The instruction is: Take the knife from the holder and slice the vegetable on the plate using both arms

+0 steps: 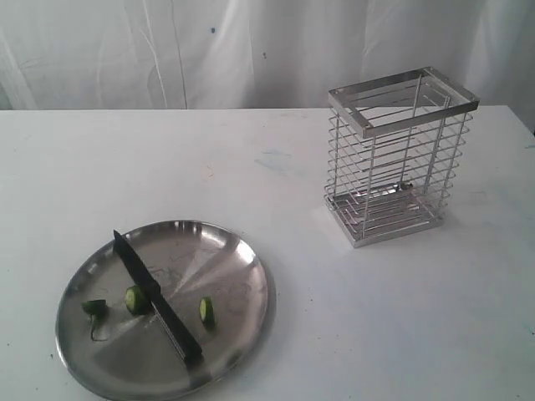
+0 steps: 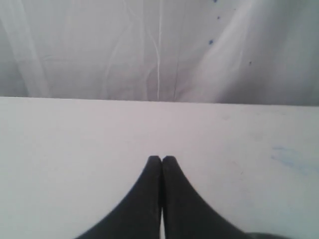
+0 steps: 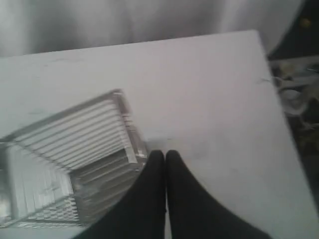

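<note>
Plate (image 1: 238, 259), knife (image 1: 155, 296), cut pepper (image 1: 135, 299): slicing looks done.
Exterior: knife lies across the near-left plate, pepper pieces either side; holder (image 1: 401, 159) empty, far right; open table (image 1: 376, 317) between. Left wrist: left gripper (image 2: 161, 159) pinched together over bare table, empty. Right wrist: right gripper (image 3: 165, 154) closed, empty, near holder's corner; you need only steer clear.

Soft, even daylight; faint shadows; blurry wrist views
</note>
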You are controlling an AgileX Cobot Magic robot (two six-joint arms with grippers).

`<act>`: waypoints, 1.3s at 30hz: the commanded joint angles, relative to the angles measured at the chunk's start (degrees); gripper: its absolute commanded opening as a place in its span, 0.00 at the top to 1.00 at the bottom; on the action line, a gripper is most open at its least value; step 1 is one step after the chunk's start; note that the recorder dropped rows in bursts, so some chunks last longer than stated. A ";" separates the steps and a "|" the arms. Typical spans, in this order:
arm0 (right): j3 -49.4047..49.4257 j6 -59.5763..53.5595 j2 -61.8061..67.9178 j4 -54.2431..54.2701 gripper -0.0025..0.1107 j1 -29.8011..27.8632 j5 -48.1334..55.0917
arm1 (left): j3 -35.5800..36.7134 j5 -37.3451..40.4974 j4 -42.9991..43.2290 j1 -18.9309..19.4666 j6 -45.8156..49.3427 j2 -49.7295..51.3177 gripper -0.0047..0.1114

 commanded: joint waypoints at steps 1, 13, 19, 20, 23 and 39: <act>13.86 -1.97 -11.46 -0.55 0.98 -8.95 -8.16 | 7.76 -8.83 -4.83 -0.10 6.06 -9.89 0.96; 56.71 -6.60 -59.24 2.34 0.98 -8.52 -39.00 | 18.64 -13.07 -4.83 -0.10 7.74 -37.12 0.96; 67.58 -9.91 -66.48 1.95 0.98 -8.52 -39.27 | 18.67 -14.08 -4.83 -0.10 7.73 -37.66 0.96; 68.59 -9.68 -66.48 2.65 0.98 -8.52 -39.27 | 18.67 -14.08 -4.83 -0.10 7.73 -37.66 0.96; 69.22 -4.71 -66.48 11.26 0.98 -8.52 -36.75 | 18.67 -14.08 -4.83 -0.10 7.73 -37.66 0.96; 74.28 -18.02 -72.01 14.56 0.98 -9.25 -70.97 | 18.67 -13.94 -4.83 -0.10 7.73 -37.66 0.96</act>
